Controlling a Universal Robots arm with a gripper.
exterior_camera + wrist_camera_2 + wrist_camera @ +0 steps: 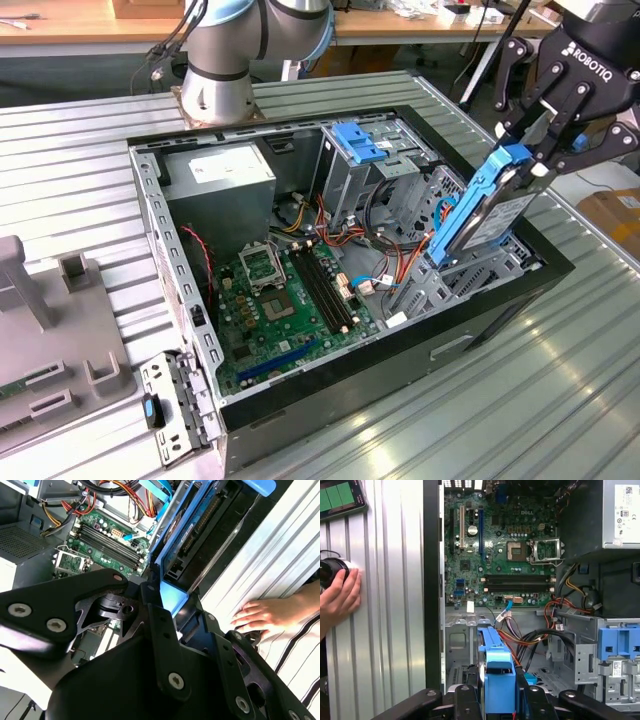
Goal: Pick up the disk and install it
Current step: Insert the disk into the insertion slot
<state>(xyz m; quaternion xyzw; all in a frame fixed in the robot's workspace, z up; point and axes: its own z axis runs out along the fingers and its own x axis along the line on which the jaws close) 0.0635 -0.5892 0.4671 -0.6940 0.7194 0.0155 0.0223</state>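
The tool (537,160) is clamping the tilted disk (488,215) by its blue frame over the drive bay (470,285); going in askew, it is risking jamming or snagging the cables (398,266).

The case (470,330) lies on the counter (90,140); the disk (482,218), tilted in the hand (532,160), stands over the case's end at the exterior view's right

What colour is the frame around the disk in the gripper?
The frame is bright blue, around the grey disk; clearest in the exterior view, held by the gripper.
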